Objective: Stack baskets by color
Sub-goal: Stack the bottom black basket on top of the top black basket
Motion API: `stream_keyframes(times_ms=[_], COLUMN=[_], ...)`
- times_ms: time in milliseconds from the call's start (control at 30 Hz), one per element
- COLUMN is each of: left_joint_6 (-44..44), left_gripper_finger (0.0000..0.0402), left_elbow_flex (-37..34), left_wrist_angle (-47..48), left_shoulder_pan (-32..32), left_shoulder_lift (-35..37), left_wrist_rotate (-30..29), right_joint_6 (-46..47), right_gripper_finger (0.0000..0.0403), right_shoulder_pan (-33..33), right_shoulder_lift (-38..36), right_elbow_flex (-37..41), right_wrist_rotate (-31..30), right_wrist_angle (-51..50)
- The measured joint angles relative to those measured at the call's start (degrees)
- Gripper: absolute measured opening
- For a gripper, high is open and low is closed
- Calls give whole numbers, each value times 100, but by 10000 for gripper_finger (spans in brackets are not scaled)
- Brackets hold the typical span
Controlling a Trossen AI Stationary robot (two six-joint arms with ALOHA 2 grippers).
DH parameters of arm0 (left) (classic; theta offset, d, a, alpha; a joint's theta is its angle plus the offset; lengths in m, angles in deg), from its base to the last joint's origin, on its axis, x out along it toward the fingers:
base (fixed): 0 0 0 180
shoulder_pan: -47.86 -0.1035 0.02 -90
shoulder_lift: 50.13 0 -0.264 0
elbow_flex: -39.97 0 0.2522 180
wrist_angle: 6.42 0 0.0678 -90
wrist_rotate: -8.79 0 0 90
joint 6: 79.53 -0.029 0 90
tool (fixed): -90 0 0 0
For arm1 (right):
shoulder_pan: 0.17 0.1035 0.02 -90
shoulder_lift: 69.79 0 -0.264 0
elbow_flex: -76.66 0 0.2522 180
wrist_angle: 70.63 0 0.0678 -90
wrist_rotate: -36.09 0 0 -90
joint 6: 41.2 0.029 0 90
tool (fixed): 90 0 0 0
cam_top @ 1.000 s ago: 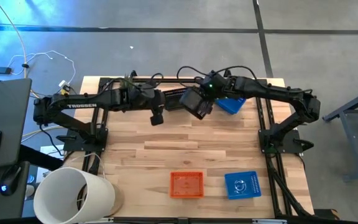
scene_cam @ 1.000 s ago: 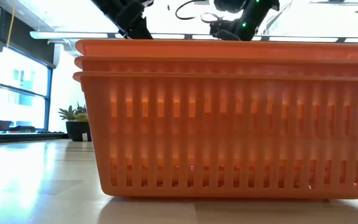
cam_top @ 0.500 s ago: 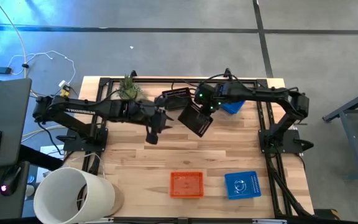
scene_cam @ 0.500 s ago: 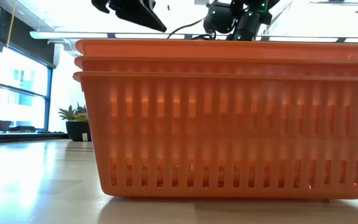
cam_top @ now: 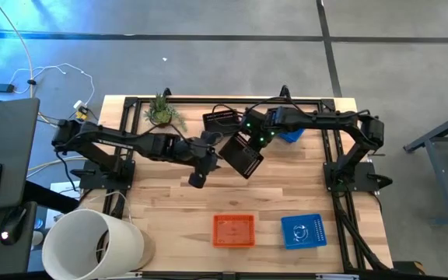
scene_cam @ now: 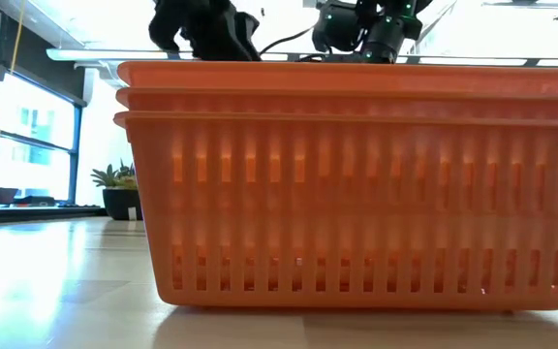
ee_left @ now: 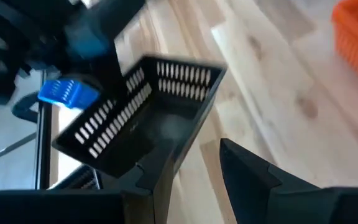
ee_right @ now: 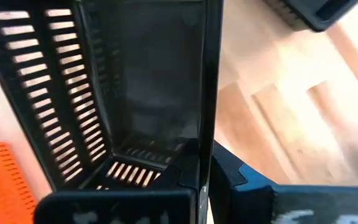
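My right gripper (cam_top: pixel 253 141) is shut on a black basket (cam_top: pixel 242 154) and holds it tilted over the table's middle. My left gripper (cam_top: pixel 208 162) stands open right beside that basket's near corner (ee_left: pixel 146 167). In the left wrist view the basket's hollow faces the left gripper (ee_left: pixel 194 168). A stack of orange baskets (cam_top: pixel 233 230) rests on its bottom near the front edge and fills the low view (scene_cam: pixel 356 184). A blue basket (cam_top: pixel 302 231) sits beside the stack. Another black basket (cam_top: pixel 219 120) and another blue one (cam_top: pixel 290 132) lie at the far side. My right gripper pinches one side wall of the black basket at its rim (ee_right: pixel 207 134), one finger inside the hollow and one outside. The fingers come slanting down from the table's far right. The basket hangs tilted below them. My left gripper: I cannot tell whether its finger (ee_left: pixel 157 190) touches the basket's corner.
A small green plant (cam_top: pixel 162 110) stands at the far left. A big white bucket (cam_top: pixel 92 245) lies at the near left corner. Bare wood (cam_top: pixel 162 198) spreads between the arms and the front row of baskets.
My right gripper has carried the black basket down and toward the table's near left, turning it. My left gripper has swung toward the table's right and near edge, sinking a little and rolling, and has closed in on the basket. The plant now shows from behind the left arm.
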Motion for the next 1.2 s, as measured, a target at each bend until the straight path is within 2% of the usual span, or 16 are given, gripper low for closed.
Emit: stream_keyframes(times_ms=[267,533,733,1033,1200], left_joint_6=[-447,-582,-683,-681,-593], left_gripper_finger=[117,117,117,117,117], left_elbow_flex=[-2,15,19,20,20], left_wrist_angle=[-157,-263,-203,81,180], left_shoulder_pan=[0,3,3,5,5], left_shoulder_lift=[-518,-580,-578,-578,-578], left_wrist_rotate=[-514,-434,-138,-181,-163], right_joint_6=[170,228,230,383,383], right_gripper_finger=[0,0,0,0,0], right_shoulder_pan=[163,181,183,249,255], right_shoulder_lift=[0,6,117,76,76], right_elbow_flex=[0,0,0,0,0], right_wrist_rotate=[69,144,576,940,950], right_wrist_angle=[12,4,84,222,253])
